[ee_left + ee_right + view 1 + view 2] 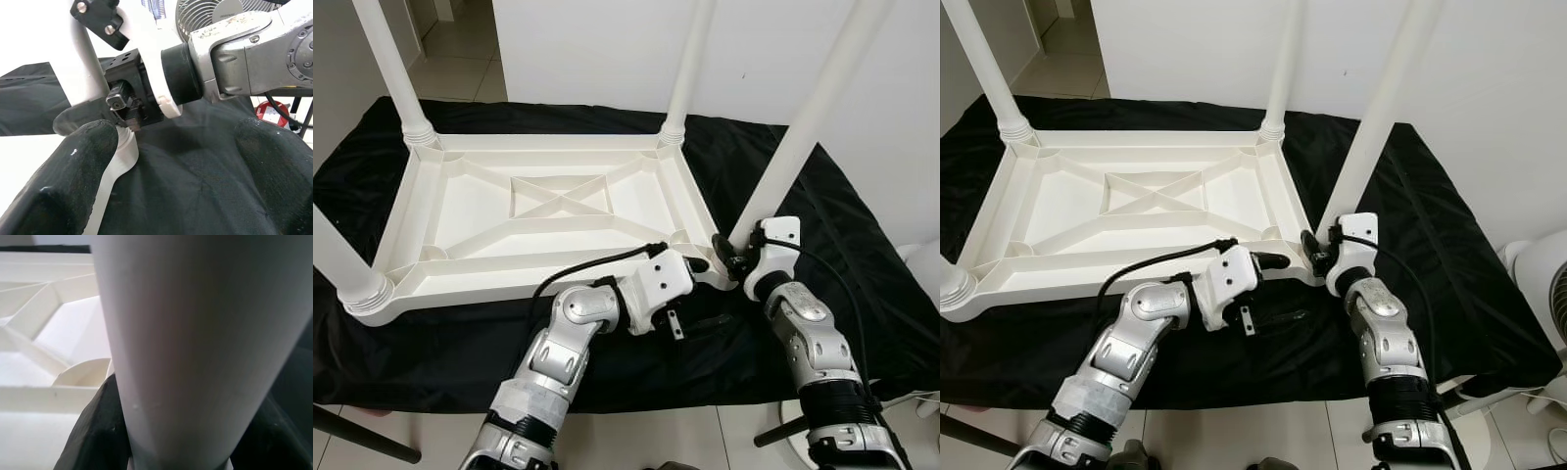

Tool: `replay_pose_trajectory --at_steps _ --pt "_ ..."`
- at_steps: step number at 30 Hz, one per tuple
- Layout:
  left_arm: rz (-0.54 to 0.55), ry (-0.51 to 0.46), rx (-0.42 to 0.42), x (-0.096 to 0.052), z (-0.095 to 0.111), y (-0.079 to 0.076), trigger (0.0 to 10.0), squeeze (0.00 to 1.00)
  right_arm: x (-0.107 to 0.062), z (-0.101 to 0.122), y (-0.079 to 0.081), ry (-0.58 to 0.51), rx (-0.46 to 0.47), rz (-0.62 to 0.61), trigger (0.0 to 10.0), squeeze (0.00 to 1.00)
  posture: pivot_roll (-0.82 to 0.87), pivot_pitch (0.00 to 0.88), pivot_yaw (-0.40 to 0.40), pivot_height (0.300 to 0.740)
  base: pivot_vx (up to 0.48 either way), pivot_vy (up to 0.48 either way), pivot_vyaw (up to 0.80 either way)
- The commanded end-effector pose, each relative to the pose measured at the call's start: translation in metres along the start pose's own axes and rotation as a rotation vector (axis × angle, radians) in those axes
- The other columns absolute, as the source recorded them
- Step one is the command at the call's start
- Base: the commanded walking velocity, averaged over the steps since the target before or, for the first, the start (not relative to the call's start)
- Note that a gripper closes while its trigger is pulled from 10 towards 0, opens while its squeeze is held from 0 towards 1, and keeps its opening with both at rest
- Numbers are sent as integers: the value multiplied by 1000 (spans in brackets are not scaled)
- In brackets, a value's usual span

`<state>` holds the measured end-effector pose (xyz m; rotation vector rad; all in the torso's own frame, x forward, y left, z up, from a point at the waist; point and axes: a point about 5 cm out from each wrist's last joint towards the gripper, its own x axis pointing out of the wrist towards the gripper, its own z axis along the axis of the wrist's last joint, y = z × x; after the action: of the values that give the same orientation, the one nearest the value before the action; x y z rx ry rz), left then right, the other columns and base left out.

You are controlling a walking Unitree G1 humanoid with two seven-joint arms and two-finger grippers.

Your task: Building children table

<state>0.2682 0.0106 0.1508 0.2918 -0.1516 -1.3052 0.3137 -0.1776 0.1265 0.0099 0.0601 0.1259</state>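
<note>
A white plastic children's table [509,289] lies upside down on a black cloth [862,284]. Legs stand up from its far left corner [391,69], far right corner [690,69] and near left corner [337,259]. A fourth leg [813,117] leans out of the near right corner. My right gripper [732,257] is shut on that leg's base, its black fingers [93,435] hugging the leg [195,333]. My left gripper [171,186] is open beside the same corner. One of its fingers [73,181] is over the table's near rim.
A white wall stands close behind the table. A white fan [1540,284] stands on the floor at the right. A black pole [362,438] crosses the tiled floor at the near left. The cloth hangs over the front edge.
</note>
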Motion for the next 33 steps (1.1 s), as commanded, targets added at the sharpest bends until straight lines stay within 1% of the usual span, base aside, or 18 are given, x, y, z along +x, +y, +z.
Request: replay_pose_trajectory --at_steps 1,3,6,7,8,9,10,12,14,17,21,22,23,27,29,30,33 --pt "153 1 -2 1 -1 6 10000 0 -3 -4 -2 32 7 -109 10000 0 2 0 -76 740 0 0 0" --pt "152 1 -2 1 -2 5 10000 0 -4 -4 5 35 12 -160 10000 0 4 0 -79 740 0 0 0" --pt "153 1 -2 1 -2 6 10000 0 -4 -4 8 35 10 -181 10000 0 4 0 -79 740 0 0 0" --pt "155 1 -2 1 -2 6 10000 0 -6 -5 13 44 1 -224 10000 0 9 0 -84 740 0 0 0" --pt "158 1 -2 1 -2 6 10000 0 -8 -6 17 52 13 -287 10000 0 9 0 -84 740 0 0 0" --pt "158 1 -2 1 -2 6 10000 0 -8 -6 17 52 13 -287 10000 0 9 0 -84 740 0 0 0" --pt "160 2 -2 1 -2 6 10000 0 -10 -7 20 58 7 -338 10000 0 9 0 -84 740 0 0 0" --pt "165 3 -3 0 -2 6 10000 0 -17 -9 24 59 23 -414 10000 0 16 0 -90 740 0 0 0" --pt "166 4 -3 0 -2 6 10000 0 -19 -10 25 60 24 -431 10000 0 16 0 -90 740 0 0 0" --pt "167 7 -5 -2 -3 5 10000 0 -22 -12 31 67 58 -453 10000 0 17 0 -90 740 0 0 0" --pt "164 7 -6 -2 -3 5 10000 0 -25 -7 28 55 45 -478 10000 0 11 0 -87 740 0 0 0" --pt "163 8 -6 -2 -3 5 10000 0 -25 -6 28 44 51 -469 10000 1000 10 0 -86 740 0 0 0" --pt "163 8 -6 -1 -3 5 10000 0 -25 -3 26 18 59 -452 10000 1000 10 0 -86 740 0 0 0" --pt "164 9 -6 -2 -3 5 10000 0 -26 -2 26 9 57 -442 10000 1000 9 0 -85 740 0 0 0" --pt "164 12 -7 -3 -4 5 10000 0 -29 -1 25 -1 52 -401 10000 1000 10 0 -83 740 0 0 0" --pt "164 12 -7 -3 -4 5 10000 0 -29 -1 25 -1 52 -401 10000 1000 10 0 -83 740 0 0 0" --pt "166 13 -8 -3 -5 5 10000 0 -35 -7 15 7 25 -340 10000 1000 8 0 -79 740 0 0 0"
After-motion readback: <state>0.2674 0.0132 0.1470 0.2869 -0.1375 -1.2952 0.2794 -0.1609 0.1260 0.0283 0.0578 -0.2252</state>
